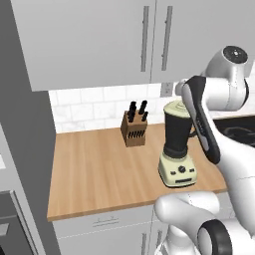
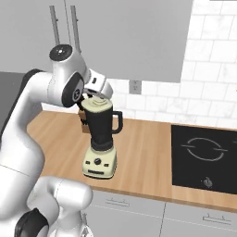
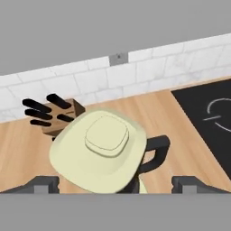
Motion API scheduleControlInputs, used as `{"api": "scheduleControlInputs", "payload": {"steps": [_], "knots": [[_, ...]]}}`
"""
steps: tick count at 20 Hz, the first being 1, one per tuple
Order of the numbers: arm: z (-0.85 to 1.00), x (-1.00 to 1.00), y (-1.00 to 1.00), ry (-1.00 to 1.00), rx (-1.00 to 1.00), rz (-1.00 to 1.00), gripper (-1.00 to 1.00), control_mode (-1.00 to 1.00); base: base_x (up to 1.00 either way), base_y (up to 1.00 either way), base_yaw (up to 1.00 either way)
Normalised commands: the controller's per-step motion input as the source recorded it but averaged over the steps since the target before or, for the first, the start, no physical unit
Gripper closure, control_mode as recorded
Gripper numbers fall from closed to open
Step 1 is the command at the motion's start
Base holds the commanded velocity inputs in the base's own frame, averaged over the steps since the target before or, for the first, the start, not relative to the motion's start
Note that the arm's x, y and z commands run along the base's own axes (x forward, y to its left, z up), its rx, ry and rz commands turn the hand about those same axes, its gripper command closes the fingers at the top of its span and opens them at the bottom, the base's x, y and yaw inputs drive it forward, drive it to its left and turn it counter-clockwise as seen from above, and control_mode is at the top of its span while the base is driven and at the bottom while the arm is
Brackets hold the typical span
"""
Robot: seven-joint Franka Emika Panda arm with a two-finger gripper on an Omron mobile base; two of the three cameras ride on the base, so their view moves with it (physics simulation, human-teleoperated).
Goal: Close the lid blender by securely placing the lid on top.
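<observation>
Lid (image 3: 100,151) atop blender (image 2: 101,139), handle visible

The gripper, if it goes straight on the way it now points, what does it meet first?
Probably the pale cream-green round lid with its raised centre knob, sitting on the dark tapered jar of the cream blender. The gripper points down at it with jaws spread wide; the gap is unclear.

My two base views look forward and down from behind the arm, left and right, sharing the desk (image 1: 99,169) and blender (image 1: 178,144). My hand view looks closely down onto the lid (image 3: 101,151).
</observation>
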Motion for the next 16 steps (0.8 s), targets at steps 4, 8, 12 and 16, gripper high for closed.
{"api": "scheduleControlInputs", "payload": {"steps": [4, 8, 12, 16], "knots": [[0.60, -0.42, -0.18, -0.10, 0.09, -0.03, -1.00, -1.00, 0.00, 0.00, 0.00], [0.68, -0.80, -0.32, -0.19, 0.13, -0.05, -1.00, -1.00, 0.00, 0.00, 0.00], [0.45, -1.00, -0.58, -0.26, 0.16, -0.06, -1.00, -1.00, 0.00, 0.00, 0.00], [0.19, -1.00, -0.71, -0.33, 0.15, -0.01, -1.00, -1.00, 0.00, 0.00, 0.00]]}}
